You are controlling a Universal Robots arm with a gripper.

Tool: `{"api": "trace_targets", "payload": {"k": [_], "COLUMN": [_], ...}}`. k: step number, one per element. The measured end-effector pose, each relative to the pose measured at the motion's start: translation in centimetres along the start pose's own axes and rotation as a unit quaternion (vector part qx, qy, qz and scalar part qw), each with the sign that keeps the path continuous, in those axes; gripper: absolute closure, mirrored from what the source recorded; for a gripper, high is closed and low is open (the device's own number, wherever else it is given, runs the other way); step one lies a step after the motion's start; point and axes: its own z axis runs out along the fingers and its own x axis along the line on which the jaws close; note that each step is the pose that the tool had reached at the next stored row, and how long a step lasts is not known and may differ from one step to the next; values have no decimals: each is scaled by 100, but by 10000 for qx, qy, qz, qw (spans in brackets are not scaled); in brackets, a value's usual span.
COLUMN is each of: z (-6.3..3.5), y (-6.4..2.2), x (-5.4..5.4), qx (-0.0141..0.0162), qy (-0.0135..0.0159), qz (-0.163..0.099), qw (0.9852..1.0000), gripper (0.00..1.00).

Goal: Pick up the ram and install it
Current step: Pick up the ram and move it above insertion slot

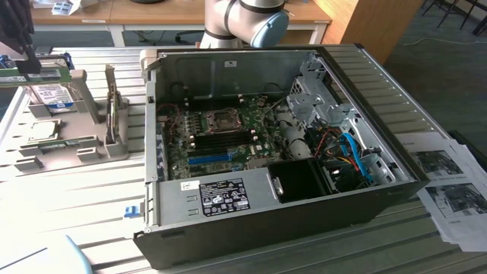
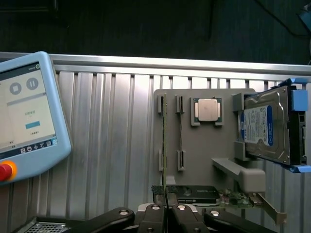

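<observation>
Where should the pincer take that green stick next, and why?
Probably a short carry toward the exterior view's right, over the open computer case. The pincer is shut on the ram, held above the grey tray, and the long dark slots lie inside that case.

Open PC case (image 1: 266, 234), hard drive (image 2: 265, 128), pendant (image 2: 29, 116), papers (image 1: 449, 188).
</observation>
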Motion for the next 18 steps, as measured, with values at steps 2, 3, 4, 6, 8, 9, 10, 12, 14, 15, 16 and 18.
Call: {"api": "trace_targets", "payload": {"k": [2,3,4,6,8,9,10,12,14,15,16,18], "z": [-2,-2,-3,-5,-7,-8,-9,-12,-15,-16,-17,-20], "y": [-34,-50,-68,-105,-152,-176,-201,-253,-311,-339,-367,-422], "x": [1,1,2,2,3,4,4,6,7,8,8,9], "qx": [0,0,0,0,0,0,0,-1,-1,-1,-1,-2], "qy": [0,0,0,0,0,0,0,0,0,0,0,0], "qz": [0,0,0,0,0,0,0,0,0,-1,0,0], "qw": [10000,10000,10000,10000,10000,10000,10000,10000,10000,10000,10000,10000], "gripper": [89,89,89,89,89,89,89,89,89,89,89,89]}}
